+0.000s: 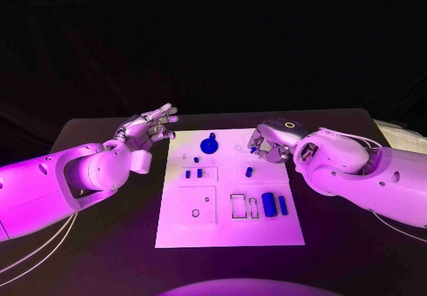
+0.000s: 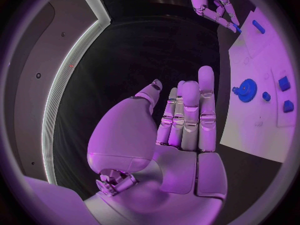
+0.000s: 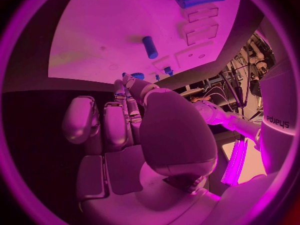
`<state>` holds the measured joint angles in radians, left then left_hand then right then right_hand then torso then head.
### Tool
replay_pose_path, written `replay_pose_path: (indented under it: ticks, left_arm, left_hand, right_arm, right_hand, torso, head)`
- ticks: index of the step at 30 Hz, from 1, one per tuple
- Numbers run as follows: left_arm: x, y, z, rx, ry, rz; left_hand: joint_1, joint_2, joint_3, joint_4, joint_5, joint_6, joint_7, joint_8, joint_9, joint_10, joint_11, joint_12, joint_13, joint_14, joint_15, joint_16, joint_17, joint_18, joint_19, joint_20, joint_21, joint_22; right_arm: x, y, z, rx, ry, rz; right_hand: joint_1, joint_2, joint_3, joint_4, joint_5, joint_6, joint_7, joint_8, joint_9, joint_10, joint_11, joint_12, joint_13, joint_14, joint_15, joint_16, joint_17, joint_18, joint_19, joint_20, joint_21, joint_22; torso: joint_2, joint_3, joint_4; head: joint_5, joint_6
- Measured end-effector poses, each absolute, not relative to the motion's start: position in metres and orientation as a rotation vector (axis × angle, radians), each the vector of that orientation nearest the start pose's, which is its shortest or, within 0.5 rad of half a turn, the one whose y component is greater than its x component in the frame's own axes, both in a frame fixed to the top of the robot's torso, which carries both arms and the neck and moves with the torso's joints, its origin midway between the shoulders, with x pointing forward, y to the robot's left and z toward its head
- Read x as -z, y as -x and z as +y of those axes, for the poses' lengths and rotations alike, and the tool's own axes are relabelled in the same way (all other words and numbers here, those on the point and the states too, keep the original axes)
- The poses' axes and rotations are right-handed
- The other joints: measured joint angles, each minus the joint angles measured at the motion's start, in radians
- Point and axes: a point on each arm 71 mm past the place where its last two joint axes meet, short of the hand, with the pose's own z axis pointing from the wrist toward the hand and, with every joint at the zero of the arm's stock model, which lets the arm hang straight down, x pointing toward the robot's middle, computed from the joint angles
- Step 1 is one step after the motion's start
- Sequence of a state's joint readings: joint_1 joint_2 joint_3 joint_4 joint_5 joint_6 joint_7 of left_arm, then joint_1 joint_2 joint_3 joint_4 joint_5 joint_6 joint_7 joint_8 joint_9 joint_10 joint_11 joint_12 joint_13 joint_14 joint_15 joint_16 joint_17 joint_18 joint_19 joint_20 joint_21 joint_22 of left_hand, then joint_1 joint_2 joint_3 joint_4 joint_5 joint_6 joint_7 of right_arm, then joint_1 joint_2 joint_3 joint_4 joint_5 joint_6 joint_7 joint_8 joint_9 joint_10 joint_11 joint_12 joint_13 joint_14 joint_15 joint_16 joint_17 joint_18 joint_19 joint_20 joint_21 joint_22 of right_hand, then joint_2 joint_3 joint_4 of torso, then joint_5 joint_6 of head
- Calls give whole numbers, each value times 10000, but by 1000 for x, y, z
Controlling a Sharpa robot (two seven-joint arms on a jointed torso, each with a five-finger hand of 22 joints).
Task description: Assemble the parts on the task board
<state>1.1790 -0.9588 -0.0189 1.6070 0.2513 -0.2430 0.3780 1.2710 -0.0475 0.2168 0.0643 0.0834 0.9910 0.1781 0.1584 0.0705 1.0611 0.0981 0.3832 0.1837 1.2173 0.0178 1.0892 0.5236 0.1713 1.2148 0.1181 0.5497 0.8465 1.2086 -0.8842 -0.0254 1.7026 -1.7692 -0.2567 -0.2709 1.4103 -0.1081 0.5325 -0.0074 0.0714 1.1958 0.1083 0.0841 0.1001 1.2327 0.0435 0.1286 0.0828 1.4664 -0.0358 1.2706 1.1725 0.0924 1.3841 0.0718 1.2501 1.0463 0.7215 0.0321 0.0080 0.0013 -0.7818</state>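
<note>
Table: the black table (image 1: 98,246) carries the white task board (image 1: 229,231) at its centre, between my two arms.
Task board: blue parts sit scattered on it. The gear (image 1: 209,145) is near the far edge, two small pegs (image 1: 197,174) are mid-board, a short cylinder (image 1: 250,171) lies right of centre, and a larger cylinder (image 1: 269,204) and a bar (image 1: 283,206) lie by the rectangular slots near my right side.
Left hand: my left hand (image 1: 149,128) hovers off the board's far left corner, fingers straight and side by side in the left wrist view, holding nothing.
Right hand: my right hand (image 1: 269,143) is curled down over the board's far right area; a small blue piece (image 1: 253,149) shows at its fingertips (image 3: 128,82). I judge it a pinch, though the hold itself is partly hidden.
Risk: if that pinch is shallow, the piece could slip and roll across the smooth plate, or go into its seat tilted and jam.
Cause: my own fingers hide part of the hold from the head view.
In the way: the short cylinder lies just beside my right hand's path, and a sweep could knock it; the gear stands between my hands, well clear of the left.
</note>
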Motion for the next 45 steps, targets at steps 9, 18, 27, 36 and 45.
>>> replay_pose_path:
  ticks: [9, 18, 27, 36, 45]
  left_arm:
    - [182, -473, 237, 16334, 14312, 13550]
    - [190, -472, 223, 16458, 14420, 13869]
    - [191, -471, 218, 16524, 14448, 14004]
    - [191, -471, 218, 16523, 14459, 14047]
    - [191, -471, 217, 16522, 14458, 14078]
  left_hand:
    - [0, 0, 0, 0, 0, 0, 0, 0, 0, 0, 0, 0, -1, 0, 0, 0, 0, 0, 0, 0, 0, 1]
    - [40, -40, 0, 0, 0, -35, -35, -1, 0, -34, 34, 0, -1, 0, 0, 0, -35, -1, -36, 36, 0, -9]
    - [239, 76, 115, -115, 185, -35, -36, 47, 0, -88, -18, 66, 9, 0, 0, 0, -72, 0, -36, 36, 0, -26]
    - [265, 53, 138, -137, 201, -35, -36, 60, 0, -88, -17, 69, 8, -21, -21, 0, -87, 0, -36, 36, 0, -26]
    - [264, 53, 138, -137, 201, -35, -36, 60, 0, -88, -18, 69, 7, -35, -35, 0, -92, 0, -36, 36, 0, -26]
  right_arm:
    - [164, -431, -119, -6454, 4497, 15748]
    - [192, -412, -81, -7528, 4953, 16249]
    - [210, -402, -65, -7860, 5318, 16836]
    - [218, -400, -64, -7757, 5558, 17258]
    - [221, -399, -62, -7710, 5711, 17456]
  right_hand:
    - [1, -1, 0, 0, -7, -2, 1, -21, -4, -1, 1, -37, -9, 0, 0, 0, -3, 0, 0, 0, 0, 0]
    - [-63, 63, 40, -40, 99, -41, 36, -77, -3, 31, 39, -98, -57, 0, 0, -1, -7, 0, 22, 23, 0, -2]
    - [-90, 36, 69, -69, 161, -48, 40, -114, 30, 30, 40, -110, -78, 0, 0, -1, -7, -1, 36, 37, 48, -3]
    - [-103, 22, 69, -69, 215, -16, 85, -75, 25, 29, 41, -110, -86, 0, -1, -1, -6, -1, 36, 37, 48, -4]
    - [-158, 26, 68, -69, 216, -26, 95, -73, 18, 29, 42, -110, -89, 0, 0, -2, -6, -1, 35, 37, 48, -5]
  torso:
    - [1, -12, 17]
    - [2, -23, 29]
    - [3, -21, 12]
    - [2, -12, 2]
    - [2, -9, 1]
  head:
    - [251, -91]
    - [738, -317]
    - [998, -471]
    - [1123, -542]
    - [1146, -593]
